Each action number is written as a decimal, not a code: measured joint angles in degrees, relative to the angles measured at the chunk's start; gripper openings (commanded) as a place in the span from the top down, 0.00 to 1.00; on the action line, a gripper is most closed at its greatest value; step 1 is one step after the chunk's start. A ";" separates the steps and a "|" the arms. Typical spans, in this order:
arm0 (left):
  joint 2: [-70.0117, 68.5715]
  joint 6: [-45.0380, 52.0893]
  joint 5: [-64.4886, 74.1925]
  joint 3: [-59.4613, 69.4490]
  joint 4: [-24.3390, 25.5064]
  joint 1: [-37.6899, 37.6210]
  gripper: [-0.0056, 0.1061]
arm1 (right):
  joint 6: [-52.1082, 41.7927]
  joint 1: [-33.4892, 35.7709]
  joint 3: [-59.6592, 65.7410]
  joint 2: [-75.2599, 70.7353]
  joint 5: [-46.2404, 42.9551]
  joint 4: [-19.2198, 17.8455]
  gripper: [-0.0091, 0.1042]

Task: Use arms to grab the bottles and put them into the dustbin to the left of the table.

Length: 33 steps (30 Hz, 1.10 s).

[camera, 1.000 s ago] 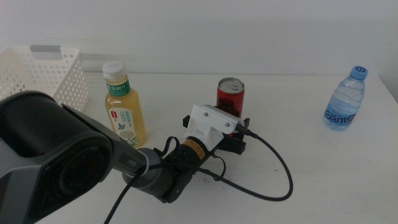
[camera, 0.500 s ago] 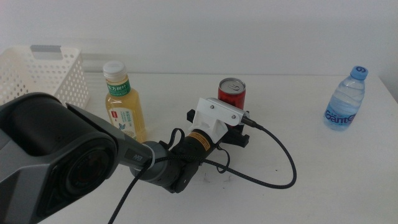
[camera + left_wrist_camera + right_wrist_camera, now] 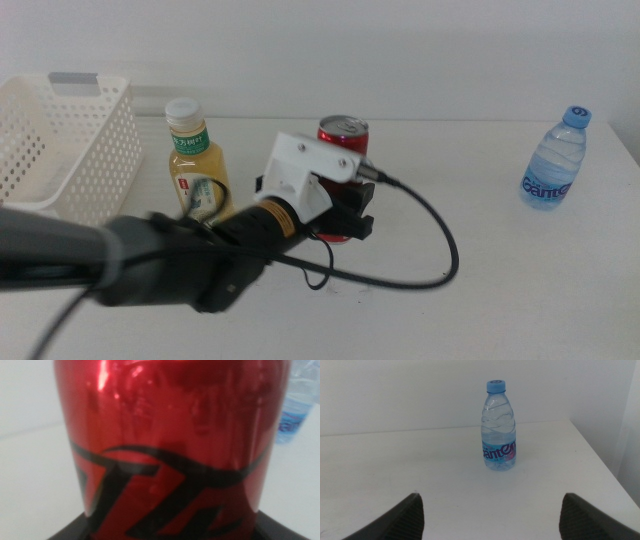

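Left pincer [image 3: 345,215]: pinching the upright red can [image 3: 342,140], mid-counter. Dustbin [image 3: 60,140]: lies leftward of the can, past the yellow tea bottle [image 3: 195,165]; left arm is nearer it. Right pincer [image 3: 490,520]: spread, waiting, facing the upright water bottle [image 3: 498,425] at the counter [image 3: 500,280]'s right edge.

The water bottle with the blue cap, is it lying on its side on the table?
No, the water bottle stands upright on the table, cap on top, ahead of the open right gripper.
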 measured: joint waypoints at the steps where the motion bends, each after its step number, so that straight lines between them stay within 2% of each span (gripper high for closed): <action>1: -2.99 -1.58 4.28 0.38 1.04 0.00 0.97 | 0.00 0.00 0.00 0.00 0.00 0.00 0.14; 5: -13.57 -7.29 21.55 0.62 6.32 0.00 0.97 | 0.00 0.00 0.00 0.00 0.00 0.00 0.14; 8: -19.67 -9.90 38.94 -1.31 8.47 0.00 0.97 | 0.00 0.00 0.00 0.00 0.00 0.00 0.14; 13: -24.36 -6.42 66.26 -11.41 7.22 1.22 0.97 | 0.00 0.00 0.00 0.00 0.00 0.00 0.14; 17: -23.99 2.39 83.95 -22.47 4.49 7.76 0.97 | 0.00 0.00 0.00 0.00 0.00 0.00 0.14; 25: -18.68 14.14 99.50 -36.75 5.00 31.85 0.97 | 0.00 0.00 0.00 0.00 0.00 0.00 0.14; 29: -13.51 17.81 99.51 -39.86 5.14 43.12 0.97 | 0.00 0.00 0.00 0.00 0.00 0.00 0.14; 33: -7.57 20.16 95.06 -40.48 4.38 48.15 0.97 | 0.00 0.00 0.00 0.00 0.00 0.00 0.14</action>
